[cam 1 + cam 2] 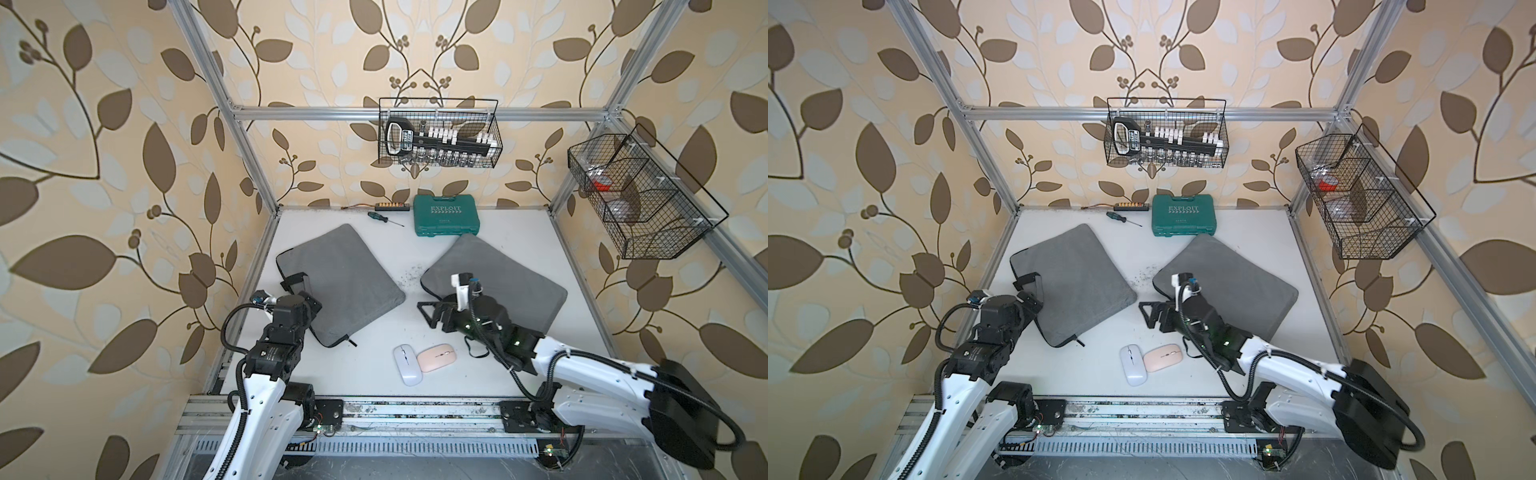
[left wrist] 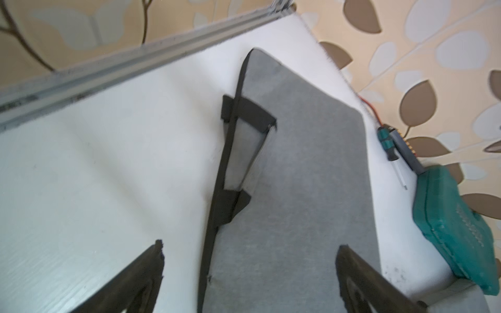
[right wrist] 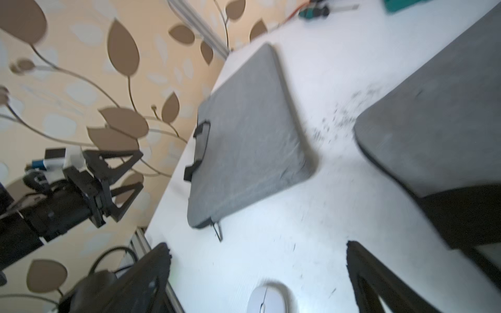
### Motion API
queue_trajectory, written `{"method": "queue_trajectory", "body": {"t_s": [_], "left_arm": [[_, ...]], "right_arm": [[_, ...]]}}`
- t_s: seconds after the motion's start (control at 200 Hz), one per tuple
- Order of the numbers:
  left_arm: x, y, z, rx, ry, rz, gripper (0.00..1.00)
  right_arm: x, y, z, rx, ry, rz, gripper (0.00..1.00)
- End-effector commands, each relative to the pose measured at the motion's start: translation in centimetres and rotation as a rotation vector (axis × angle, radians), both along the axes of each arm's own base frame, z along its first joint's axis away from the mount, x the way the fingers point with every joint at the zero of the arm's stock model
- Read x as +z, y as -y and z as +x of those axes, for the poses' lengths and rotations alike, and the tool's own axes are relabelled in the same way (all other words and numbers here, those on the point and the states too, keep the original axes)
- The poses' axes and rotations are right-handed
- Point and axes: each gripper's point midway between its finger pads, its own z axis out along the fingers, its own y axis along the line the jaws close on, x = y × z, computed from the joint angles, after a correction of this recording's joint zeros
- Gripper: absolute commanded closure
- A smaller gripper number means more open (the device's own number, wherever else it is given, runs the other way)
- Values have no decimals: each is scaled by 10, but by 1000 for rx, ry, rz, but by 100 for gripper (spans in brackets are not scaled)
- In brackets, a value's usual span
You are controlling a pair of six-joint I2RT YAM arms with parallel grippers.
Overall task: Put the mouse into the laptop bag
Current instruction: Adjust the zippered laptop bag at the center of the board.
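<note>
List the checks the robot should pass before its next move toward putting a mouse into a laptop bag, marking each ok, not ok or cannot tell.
1. Left gripper open and empty: ok.
2. Right gripper open and empty: ok.
3. Mouse uncovered and reachable from above: ok, the white mouse lies bare on the table.
4. Mouse clear of neighbours: not ok, the pink mouse appears to touch it.
5. Bag mouth open: cannot tell. The left bag shows only a zip pull at its near corner, and the right bag has its near edge hidden by the right arm.
</note>
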Motion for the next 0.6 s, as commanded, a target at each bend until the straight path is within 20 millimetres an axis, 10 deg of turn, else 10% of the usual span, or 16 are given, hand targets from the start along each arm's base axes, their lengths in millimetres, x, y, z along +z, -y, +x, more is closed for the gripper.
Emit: {"method": "queue_trajectory", "body": {"t_s": [0.0, 0.31, 0.595], "left_arm": [[-18, 6, -2, 37, 6, -118, 1], [-63, 12, 5, 21, -124, -204, 1], [-69, 28, 16, -61, -96, -260, 13]], "right_arm": [[-14, -27, 5, -26, -34, -3, 1], [-75, -90, 16, 75, -176, -73, 5], [-102, -95, 63, 23, -231, -80, 15]]}}
